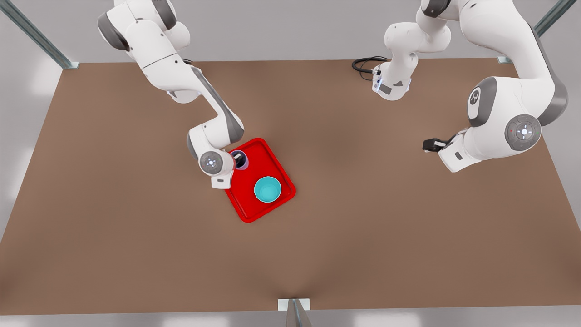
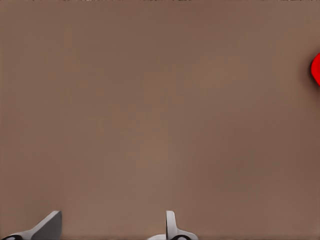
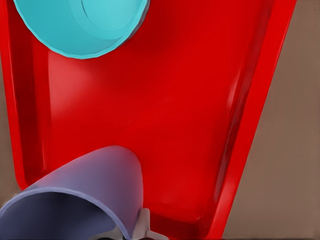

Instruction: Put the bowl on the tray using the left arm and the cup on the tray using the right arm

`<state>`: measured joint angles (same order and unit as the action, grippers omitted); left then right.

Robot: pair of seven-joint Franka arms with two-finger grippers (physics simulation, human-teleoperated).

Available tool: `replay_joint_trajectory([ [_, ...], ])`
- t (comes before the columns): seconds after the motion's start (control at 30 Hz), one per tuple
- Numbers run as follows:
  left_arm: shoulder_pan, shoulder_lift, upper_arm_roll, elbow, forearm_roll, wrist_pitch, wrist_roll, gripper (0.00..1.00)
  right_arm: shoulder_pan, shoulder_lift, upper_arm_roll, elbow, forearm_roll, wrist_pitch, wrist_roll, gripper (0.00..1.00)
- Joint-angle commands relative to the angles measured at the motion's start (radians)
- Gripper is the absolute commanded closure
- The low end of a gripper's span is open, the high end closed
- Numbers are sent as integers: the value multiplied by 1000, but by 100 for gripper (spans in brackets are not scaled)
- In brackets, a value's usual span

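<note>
The red tray (image 1: 262, 154) lies left of centre on the brown table. On its near end sits the teal bowl (image 1: 267, 189), seen from close up as bowl (image 3: 80, 25) on the tray (image 3: 175, 100). The lavender cup (image 1: 241, 161) stands at the tray's far end. My right gripper (image 1: 237, 159) is shut on the cup (image 3: 85, 195), its rim wall pinched, with one finger (image 3: 143, 226) on the outside. My left gripper (image 1: 430, 145) waits at the front view's right, open (image 2: 112, 230) over bare table, with a sliver of tray (image 2: 316, 70) at the edge.
A black cable (image 1: 366, 65) loops at the table's far side near the left arm's base. Metal frame posts stand at the far corners, and a bracket (image 1: 294, 305) sits at the near edge. Brown tabletop (image 1: 363, 218) stretches wide around the tray.
</note>
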<state>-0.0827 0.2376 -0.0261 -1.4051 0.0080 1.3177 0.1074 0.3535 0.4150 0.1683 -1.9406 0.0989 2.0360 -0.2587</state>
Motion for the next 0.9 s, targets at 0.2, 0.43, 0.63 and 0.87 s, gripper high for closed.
replay_joint_trajectory([
  [0.2, 1, 8, 0, 0, 1, 1, 0, 0, 4, -1, 8, -17, -5, 16, 24, 0],
  [0.43, 1, 11, 0, 0, 1, 1, 0, 0, -7, -4, -4, 17, 159, -208, 118, 0],
  [0.63, 1, 14, 0, 3, 1, 0, 0, 0, -1, -53, -338, 330, 50, -410, 176, 2],
  [0.87, 1, 52, -2, 57, 0, 8, -8, 0, -377, -217, -168, 649, -102, -720, 337, 0],
])
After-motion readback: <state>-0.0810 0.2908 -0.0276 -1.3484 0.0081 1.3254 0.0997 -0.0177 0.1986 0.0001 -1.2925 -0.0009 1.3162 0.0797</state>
